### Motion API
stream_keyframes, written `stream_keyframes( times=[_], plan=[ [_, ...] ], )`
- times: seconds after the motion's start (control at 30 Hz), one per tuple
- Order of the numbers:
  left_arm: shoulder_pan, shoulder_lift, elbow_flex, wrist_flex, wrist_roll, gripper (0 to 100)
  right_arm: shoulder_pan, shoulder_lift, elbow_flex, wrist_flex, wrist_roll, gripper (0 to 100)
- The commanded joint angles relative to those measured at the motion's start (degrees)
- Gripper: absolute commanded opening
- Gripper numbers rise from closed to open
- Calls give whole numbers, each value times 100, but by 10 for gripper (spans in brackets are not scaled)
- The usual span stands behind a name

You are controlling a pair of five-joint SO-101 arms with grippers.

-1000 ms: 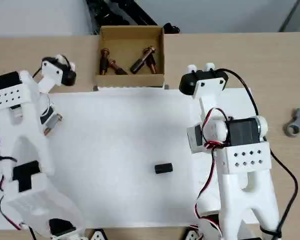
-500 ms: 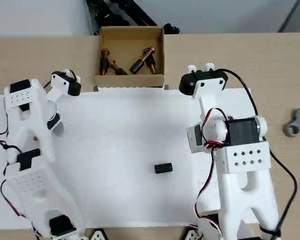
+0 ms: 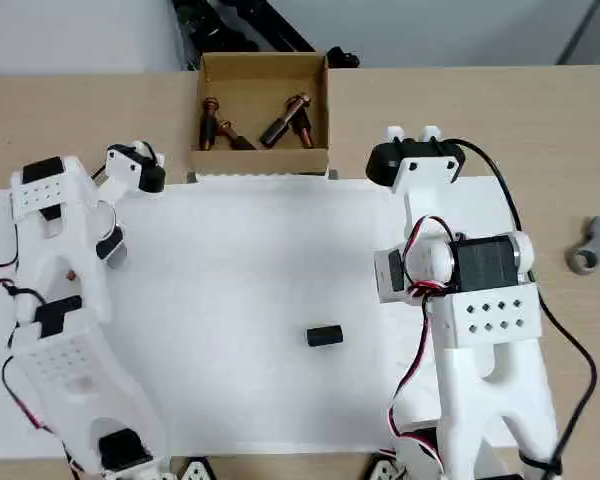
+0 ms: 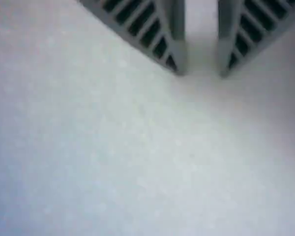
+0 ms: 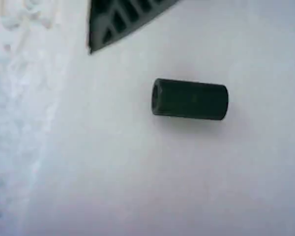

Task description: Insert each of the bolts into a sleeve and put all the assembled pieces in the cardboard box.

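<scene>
Only one black sleeve (image 3: 324,336) lay out on the white mat (image 3: 230,260), on its side near the mat's middle and well apart from the box (image 3: 260,160). The box stood on the table (image 3: 540,110) just beyond the mat's far edge. Several copper-coloured bolts (image 3: 285,122) lay in it, at least one with a dark collar on its shank. The left claw (image 4: 201,70) was close over bare mat at the left side, released, with a narrow gap between its fingers (image 4: 162,39) and nothing in it. The right claw (image 5: 113,22) was above the mat near the sleeve, not touching it; whether that claw was released or clenched could not be told. A small grey part (image 3: 592,245) lay on the table off to the right, well apart from the rest.
</scene>
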Motion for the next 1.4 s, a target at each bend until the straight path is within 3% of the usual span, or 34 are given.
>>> stream_keyframes(
  times=[0.0, 0.23, 0.4, 0.83, 1.37],
  plan=[
    [-149, -448, -347, 299, 44, 6, 48, -154, -35, -57, -35, 231],
    [-167, -1108, -620, 976, 26, 11, 48, -145, -35, -57, -26, 231],
    [-158, -1486, -620, 1020, 18, 11, 48, -145, -35, -57, -44, 231],
    [-545, -1125, -470, -343, 0, 84, 48, -145, -35, -48, -53, 231],
    [-299, 88, -488, -721, 211, 83, 48, -145, -35, -57, -53, 231]
  ],
)
